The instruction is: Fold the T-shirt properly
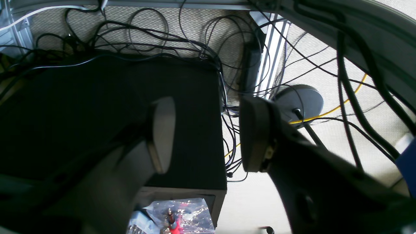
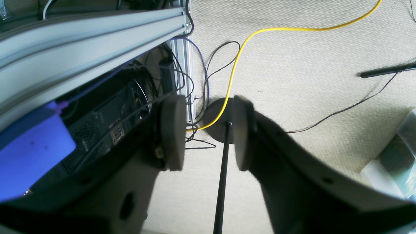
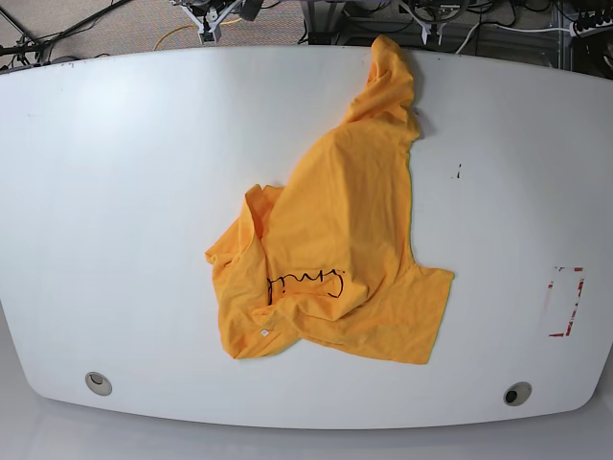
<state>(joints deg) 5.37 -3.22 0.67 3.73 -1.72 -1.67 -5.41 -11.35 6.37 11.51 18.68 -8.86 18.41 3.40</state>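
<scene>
The orange-yellow T-shirt lies crumpled on the white table, one end reaching the far edge. Its black script and a small white label show near the front. Neither wrist view shows the T-shirt. My left gripper hangs open over the floor beyond the table, nothing between its fingers. Over the carpet, my right gripper is likewise open and empty, with its fingers apart.
A red-marked rectangle sits at the table's right, and round holes mark the front corners. Below the grippers are tangled cables, a black box, a yellow cable, a round stand base and an aluminium frame.
</scene>
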